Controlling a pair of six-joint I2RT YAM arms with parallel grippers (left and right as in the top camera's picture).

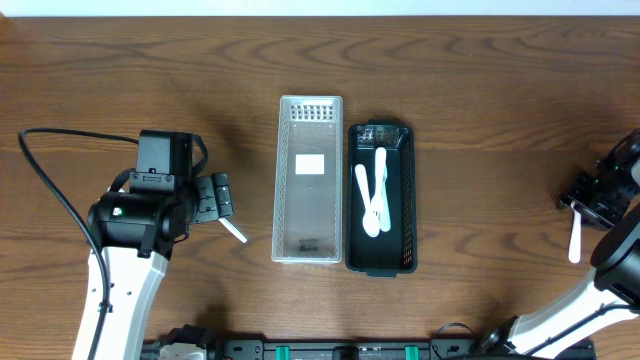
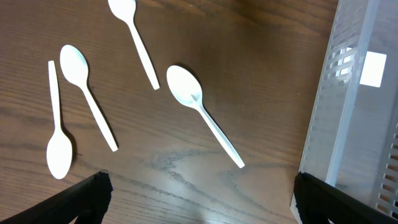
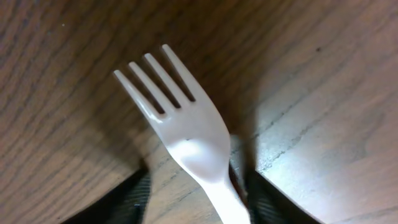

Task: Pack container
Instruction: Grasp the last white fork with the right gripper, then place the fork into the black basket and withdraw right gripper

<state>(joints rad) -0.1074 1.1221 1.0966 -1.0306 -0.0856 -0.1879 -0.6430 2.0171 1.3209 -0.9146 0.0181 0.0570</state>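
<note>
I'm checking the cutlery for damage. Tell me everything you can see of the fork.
The fork is white, glossy plastic with four whole, straight tines. They point away from the right tool, and the neck runs back between its dark fingers, which are open around it. Its shadow on the wood table suggests it is still lying there.

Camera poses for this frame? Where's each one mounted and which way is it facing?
Overhead: fixed above the table, looking straight down; shows clear container, black tray with two spoons, left arm, right arm.
Left wrist: on the left arm, facing down at four loose spoons; its dark fingers at the bottom corners.
Right wrist: on the right arm, close over the table; fork lying between its open fingers.
Shared: overhead and left wrist both show the clear container.
</note>
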